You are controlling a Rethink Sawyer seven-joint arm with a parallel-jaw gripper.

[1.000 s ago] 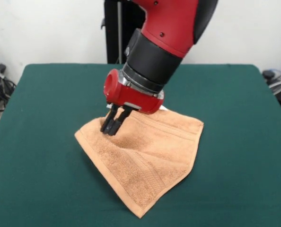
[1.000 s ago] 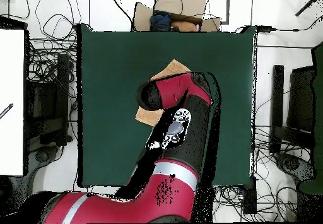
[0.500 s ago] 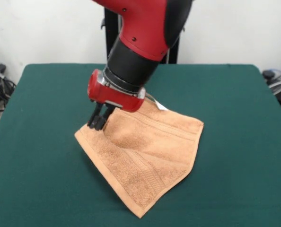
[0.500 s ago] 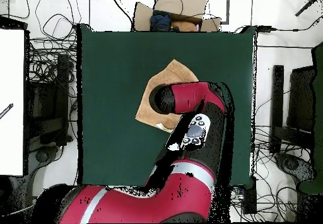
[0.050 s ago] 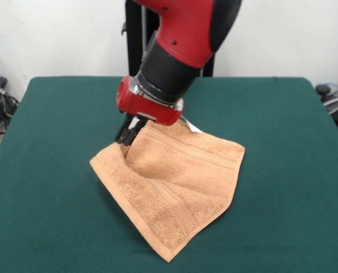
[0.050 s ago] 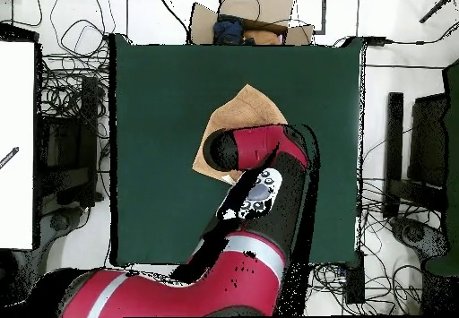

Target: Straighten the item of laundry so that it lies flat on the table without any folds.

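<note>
The towel (image 5: pixel 177 185) is peach-orange terry with woven border bands in the same colour and a small white tag (image 5: pixel 193 128) at its far edge. It lies on a dark green desk (image 5: pixel 288 170). The arm (image 5: pixel 183 40) is red and black, and its pincer (image 5: pixel 126 136) is black.

I see my red arm (image 6: pixel 242 234) reaching over the green table (image 6: pixel 161 108) from the bottom edge. It covers part of the orange towel (image 6: pixel 240 113), which lies near the table's middle.

Terry towel (image 5: pixel 180 187), matt felt table (image 5: pixel 283 170)
</note>
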